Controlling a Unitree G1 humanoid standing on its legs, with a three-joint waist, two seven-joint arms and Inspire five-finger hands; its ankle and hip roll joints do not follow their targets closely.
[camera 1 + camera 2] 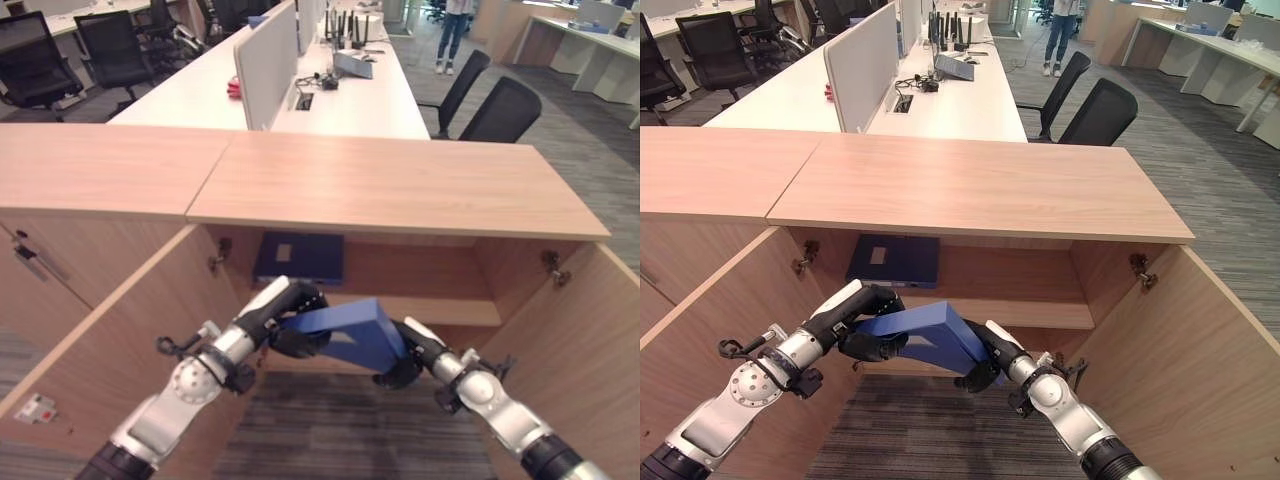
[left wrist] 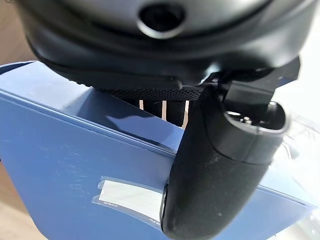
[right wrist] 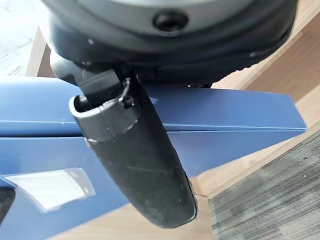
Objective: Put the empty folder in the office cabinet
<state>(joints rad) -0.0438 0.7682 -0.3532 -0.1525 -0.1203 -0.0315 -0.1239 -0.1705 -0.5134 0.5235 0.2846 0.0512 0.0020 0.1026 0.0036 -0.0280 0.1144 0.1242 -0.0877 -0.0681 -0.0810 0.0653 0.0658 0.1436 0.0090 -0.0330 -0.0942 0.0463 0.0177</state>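
The left hand (image 1: 296,318) is clamping the blue folder (image 1: 350,335) — the right hand still open against it — just outside the open cabinet (image 1: 400,185), below its shelf (image 1: 440,310). Tilted, it risks catching the shelf edge and slipping loose.

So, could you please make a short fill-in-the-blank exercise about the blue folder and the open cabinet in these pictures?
1. The blue folder is held by the ____ robot hand, with the right hand still open against it.
2. Both doors of the cabinet stand ____.
3. On the cabinet's shelf a second, ____ blue folder already lies flat.
4. Behind the cabinet stand two ____ office chairs.

Missing words: left; open; darker; black
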